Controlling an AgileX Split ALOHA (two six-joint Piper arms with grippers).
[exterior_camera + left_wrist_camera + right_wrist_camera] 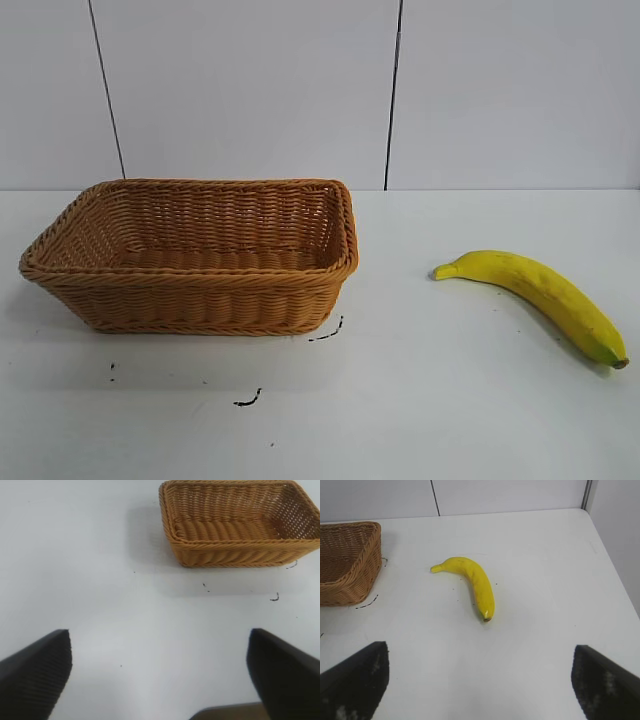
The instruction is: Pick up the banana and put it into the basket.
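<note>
**Banana lying free beside the basket, both grippers waiting spread wide**

The banana (535, 297) is lying flat on the white tabletop (420, 400), well apart from the basket (190, 255), off that basket's right-hand short end, with one end pointing back toward the basket. Nothing is touching it, so you are looking at a task not yet begun. The basket is sitting upright and empty, its open mouth facing up to receive the fruit.

Your right gripper (480, 680) is hovering short of the banana with its jaws spread wide, holding nothing; judging by that, it is the arm placed to make the pick. Your left gripper (160, 675) is likewise standing wide and empty, short of the basket, looking idle.
</note>
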